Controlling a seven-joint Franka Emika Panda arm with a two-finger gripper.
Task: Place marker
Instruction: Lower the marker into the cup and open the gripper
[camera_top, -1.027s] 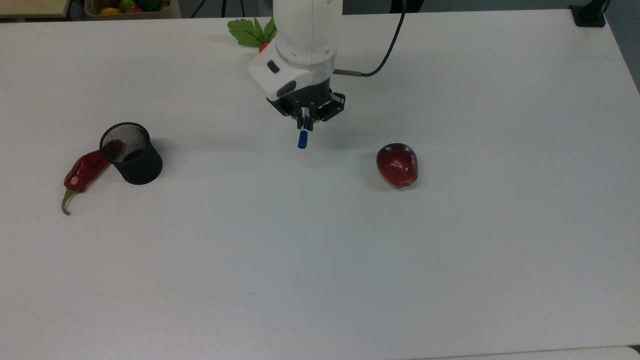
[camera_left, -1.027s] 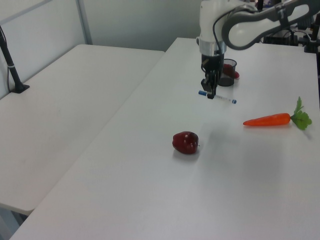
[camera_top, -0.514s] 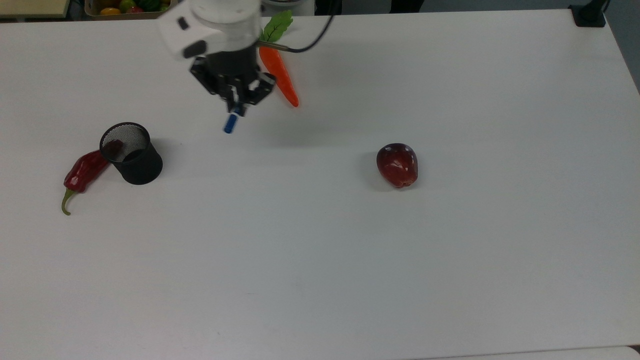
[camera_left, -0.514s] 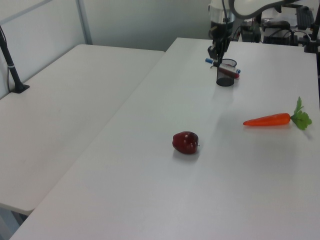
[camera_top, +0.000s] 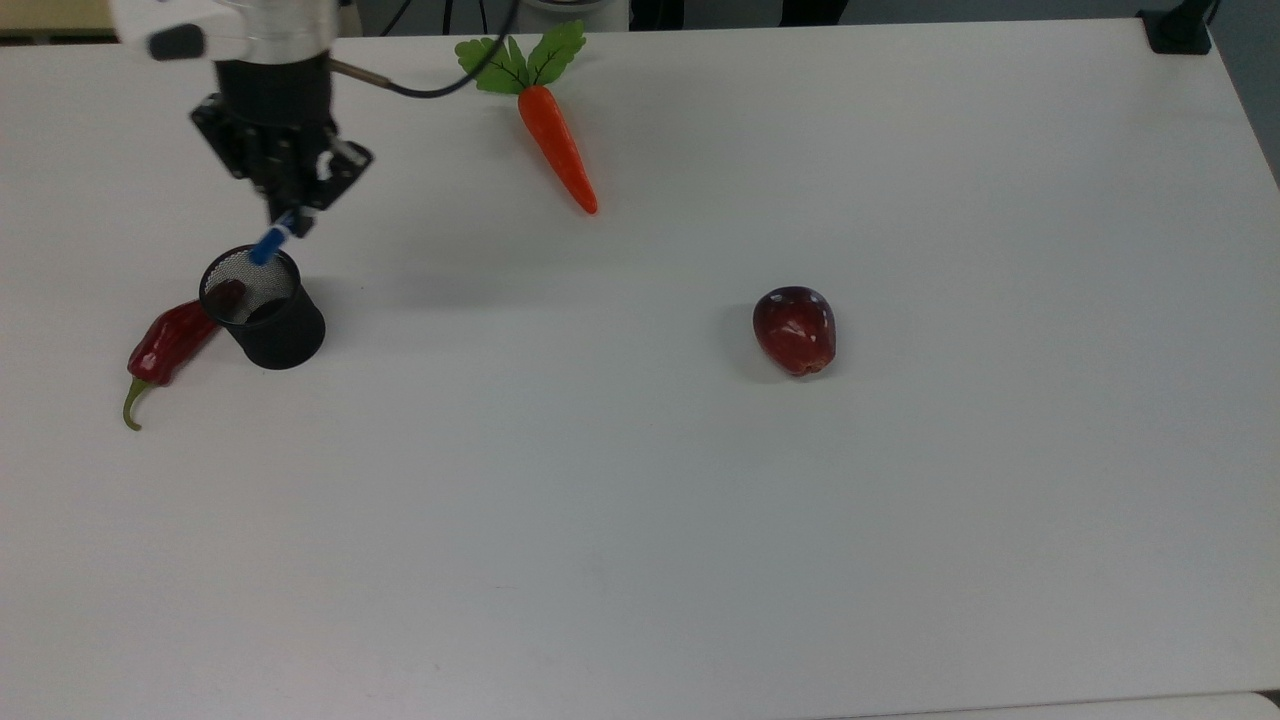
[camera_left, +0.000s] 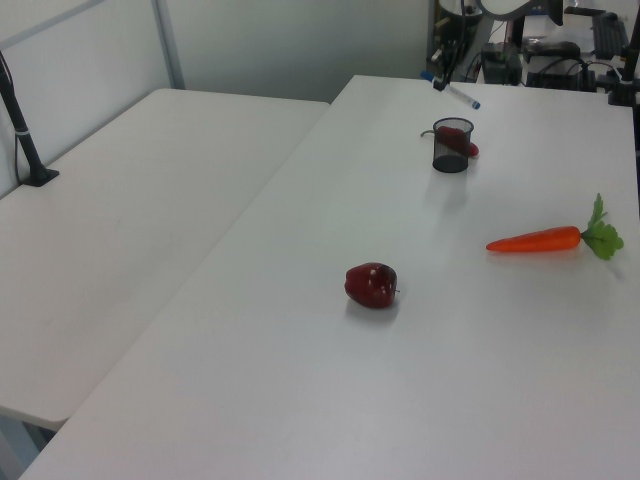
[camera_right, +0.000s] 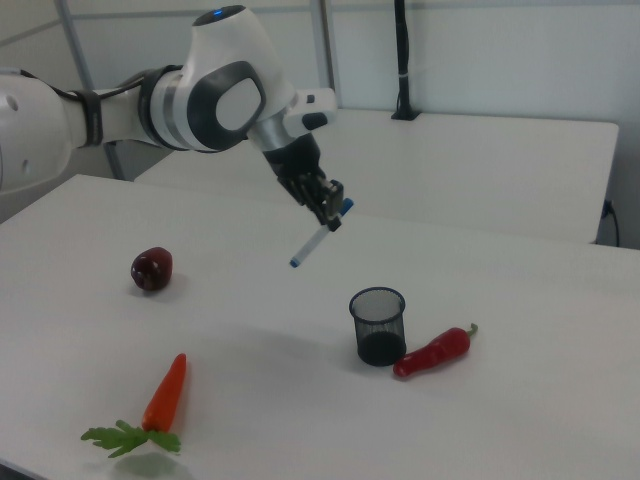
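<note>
Bench (camera_top: 700, 560): white, flat surface carrying all loose items.

Hand (camera_top: 290, 212): black two-finger unit on the white arm, raised above the bench at the top view's far left. Fingers closed on the marker (camera_right: 318, 236), gripping it near its blue-capped end.

Marker: slim white pen with blue at both ends, held clear of the bench and tilted. In the right view it slants down to the right view's left from the hand, its small blue end lowest. In the top view its blue tip overlaps the far rim of the cup; in the right view it hangs above the cup and off to the right view's left, not inside it.

Cup (camera_top: 265, 308): black mesh, upright, open top, at the top view's left.

Chilli pepper (camera_top: 165, 348): red with green stem, lying against the cup on the top view's left.

Carrot (camera_top: 558, 148): orange with green leaves, lying at the top view's far centre, well apart from the cup.

Apple (camera_top: 795, 330): dark red, alone right of centre in the top view.
</note>
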